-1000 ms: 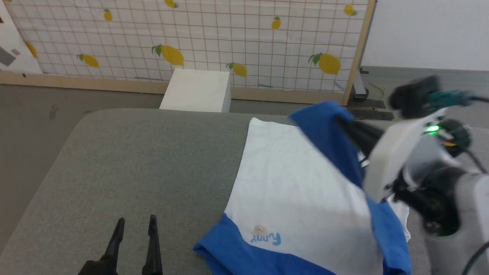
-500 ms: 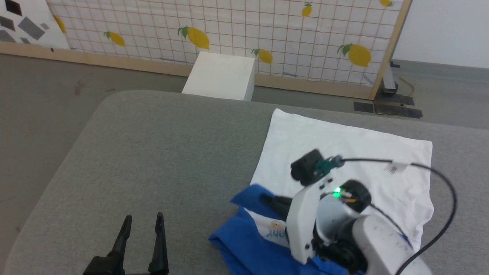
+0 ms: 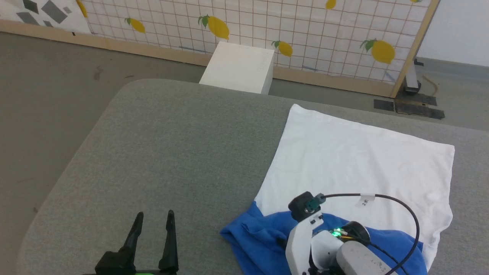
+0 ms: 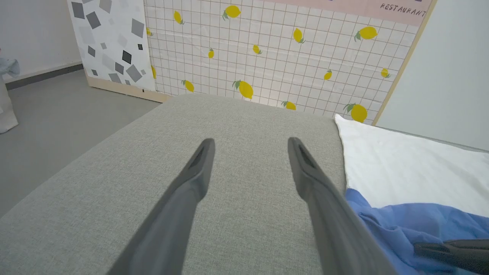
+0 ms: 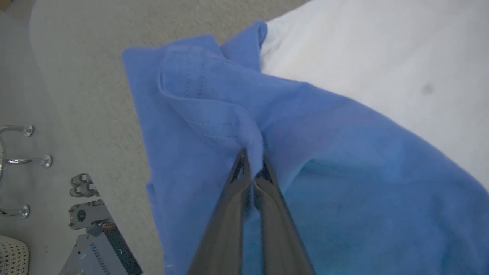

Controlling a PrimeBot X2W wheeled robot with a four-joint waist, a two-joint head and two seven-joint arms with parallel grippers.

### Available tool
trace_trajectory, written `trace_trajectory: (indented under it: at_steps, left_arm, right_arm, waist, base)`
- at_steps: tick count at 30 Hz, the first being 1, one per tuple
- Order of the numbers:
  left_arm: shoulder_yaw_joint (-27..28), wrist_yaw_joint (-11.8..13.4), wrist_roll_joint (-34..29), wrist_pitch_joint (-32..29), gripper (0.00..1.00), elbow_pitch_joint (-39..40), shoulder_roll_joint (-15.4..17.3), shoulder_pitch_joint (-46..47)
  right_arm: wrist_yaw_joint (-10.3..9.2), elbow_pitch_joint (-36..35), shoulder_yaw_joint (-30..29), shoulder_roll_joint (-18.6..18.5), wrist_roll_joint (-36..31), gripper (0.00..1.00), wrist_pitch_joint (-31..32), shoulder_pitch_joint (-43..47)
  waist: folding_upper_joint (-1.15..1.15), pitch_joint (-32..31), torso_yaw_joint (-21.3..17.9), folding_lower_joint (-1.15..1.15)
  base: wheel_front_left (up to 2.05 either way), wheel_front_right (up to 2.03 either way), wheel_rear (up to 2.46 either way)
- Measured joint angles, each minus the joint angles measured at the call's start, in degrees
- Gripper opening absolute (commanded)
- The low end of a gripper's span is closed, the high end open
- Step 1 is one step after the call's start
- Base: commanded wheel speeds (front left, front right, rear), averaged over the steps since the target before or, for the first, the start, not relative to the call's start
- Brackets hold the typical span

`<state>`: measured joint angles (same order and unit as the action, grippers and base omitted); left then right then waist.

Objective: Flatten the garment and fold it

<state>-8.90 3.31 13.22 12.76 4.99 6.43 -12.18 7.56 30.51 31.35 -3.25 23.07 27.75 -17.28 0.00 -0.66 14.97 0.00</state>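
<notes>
Pinches bunched royal-blue sleeve (image 5: 214,95) of soft white T-shirt (image 3: 363,160), lying on grey upholstered bench (image 3: 172,145), in closed right end effector (image 5: 252,158). Holds left end effector (image 4: 250,143) wide apart, empty. Best: lay sleeve flat, unbunched, before release.

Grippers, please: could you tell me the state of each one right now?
Left gripper: open, holding nothing.
Right gripper: shut on a blue fold of the T-shirt.
</notes>
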Motion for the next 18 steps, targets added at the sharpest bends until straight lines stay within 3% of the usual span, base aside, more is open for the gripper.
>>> trace_trajectory:
  at_steps: [3,4,5,6,13,18]
  left_arm:
    - [-0.43,-0.21,0.18,0.02,1.0,-0.6,-0.14,0.41]
    - [-0.53,-0.22,0.31,0.02,1.0,-0.93,-0.14,0.49]
    - [-0.56,-0.22,0.32,0.03,1.0,-1.05,-0.14,0.49]
    - [-0.63,-0.22,0.32,0.02,1.0,-1.2,-0.13,0.49]
    - [-0.8,-0.19,0.32,-0.07,1.0,-1.22,0.36,0.25]
    - [-0.98,-0.15,0.41,-0.15,1.0,0.13,0.64,0.09]
  right_arm:
    - [0.0,3.72,-0.35,0.19,-0.02,0.0,-1.08,-1.2]
    - [0.0,6.12,-0.36,0.32,0.25,0.14,-0.98,-1.72]
    - [0.0,6.61,-0.02,0.31,0.8,0.49,-0.82,-1.8]
    - [0.0,6.82,0.47,0.32,1.9,1.0,-0.77,-1.84]
    - [0.0,1.34,3.74,0.45,12.18,1.0,1.61,-2.02]
    - [0.0,-9.03,-1.56,-0.81,14.62,1.0,3.09,-1.76]
  waist:
    - [0.0,0.06,0.77,0.0]
    - [0.0,-0.13,1.15,0.0]
    - [0.0,-0.26,1.26,0.0]
    - [0.0,-0.47,1.37,0.0]
    - [0.0,-1.97,0.75,0.0]
    - [0.0,-2.43,-1.11,0.0]
  base:
    - [0.0,0.0,0.0]
    - [0.0,0.0,0.0]
    - [0.0,0.0,0.0]
    - [0.0,0.0,0.0]
    - [0.0,0.0,0.0]
    - [0.0,0.0,0.0]
